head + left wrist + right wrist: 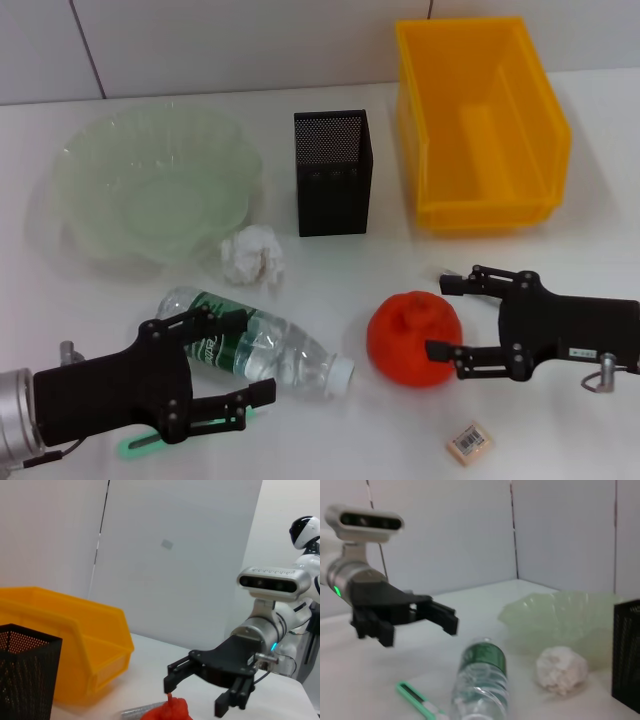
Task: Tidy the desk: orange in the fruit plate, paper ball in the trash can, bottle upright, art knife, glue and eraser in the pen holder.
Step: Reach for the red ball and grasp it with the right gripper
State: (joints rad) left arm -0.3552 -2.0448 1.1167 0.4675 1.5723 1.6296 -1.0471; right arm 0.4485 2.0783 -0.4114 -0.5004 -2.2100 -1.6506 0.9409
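Left gripper (232, 360): apart, above the lying bottle (255, 343).
Right gripper (444, 318): apart, just right of the orange (413, 338).
Paper ball (250, 254): between bowl (150, 180) and bottle.
Eraser (469, 442): near edge, right.
Holder (333, 172): far middle.
Bin (480, 120): far right.

Backdrop only: white table and panelled wall

From my console, everything rests on a plain white table (600, 270) with a smooth, matte top that fills the near and middle of the head view. Along its far edge rises a pale wall (250, 40) built of flat panels. A dark seam (85, 45) runs slanted down the wall at far left. The left wrist view shows the same wall, with one thin vertical joint (100, 530).
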